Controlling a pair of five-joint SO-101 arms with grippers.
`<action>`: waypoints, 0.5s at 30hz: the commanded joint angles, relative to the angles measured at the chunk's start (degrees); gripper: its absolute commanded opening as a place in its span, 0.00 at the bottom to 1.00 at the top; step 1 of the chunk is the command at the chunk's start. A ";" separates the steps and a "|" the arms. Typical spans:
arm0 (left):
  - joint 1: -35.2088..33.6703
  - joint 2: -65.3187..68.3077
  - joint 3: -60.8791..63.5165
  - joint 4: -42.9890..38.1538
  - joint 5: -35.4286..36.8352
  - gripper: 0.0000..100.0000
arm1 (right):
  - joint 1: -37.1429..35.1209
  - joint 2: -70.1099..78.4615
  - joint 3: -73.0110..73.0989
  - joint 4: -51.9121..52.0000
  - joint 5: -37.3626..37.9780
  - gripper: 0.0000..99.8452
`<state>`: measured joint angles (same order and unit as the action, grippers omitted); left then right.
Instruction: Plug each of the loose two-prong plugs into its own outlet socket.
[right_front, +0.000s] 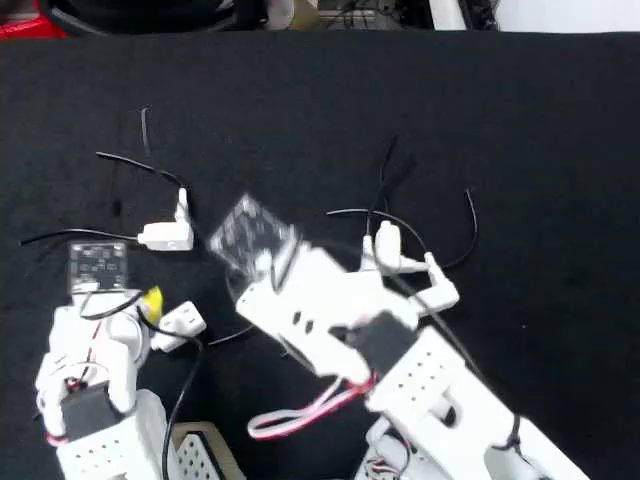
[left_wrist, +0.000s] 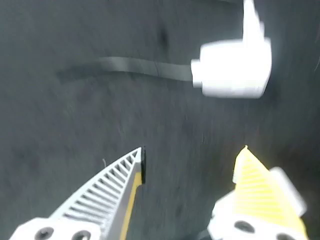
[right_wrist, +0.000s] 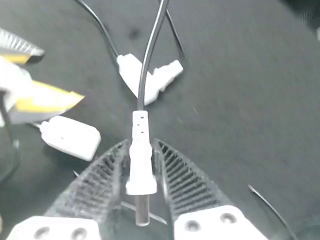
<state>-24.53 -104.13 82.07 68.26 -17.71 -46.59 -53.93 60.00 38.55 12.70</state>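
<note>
You are at the carrying step: your right hand (right_wrist: 141, 145) is closed narrow on a white two-prong plug (right_wrist: 141, 167), and its black cord (right_wrist: 150, 45) runs out ahead past the fingertips. (The grey stub at the plug's near end looks like the prongs. It seems to point back toward the palm, so I judge the plug may need turning before it can go in.)

An outlet socket (right_wrist: 70, 137) that looks unoccupied lies on the tabletop (right_wrist: 240, 75), ahead of this hand and off to one side. It is apart from the plug and just beside the yellow finger (left_wrist: 255, 185) of your left hand (left_wrist: 192, 149). That hand stands wide and holds nothing.

Beyond its fingertips lies a second outlet socket (left_wrist: 232, 70) with another plug (left_wrist: 252, 22) against its far end; I cannot tell whether that one is seated.

Your next move calls for bringing the held plug to the near socket and lining the prongs up with the slots. You will probably also need the left hand to steady the socket, since so light a piece would likely slide.
</note>
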 joint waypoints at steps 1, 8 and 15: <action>10.24 -0.18 -8.22 -0.97 4.75 0.29 | -2.29 -3.12 7.16 -11.16 -0.35 0.01; 35.47 -0.18 -9.19 -2.20 7.21 0.29 | -3.08 -3.03 9.19 -12.48 -0.35 0.01; 38.55 -0.18 -9.36 -7.21 7.12 0.29 | -3.34 -3.47 10.42 -12.40 -0.35 0.01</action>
<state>8.09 -103.96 77.32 64.48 -11.30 -48.62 -56.57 70.90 28.18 12.88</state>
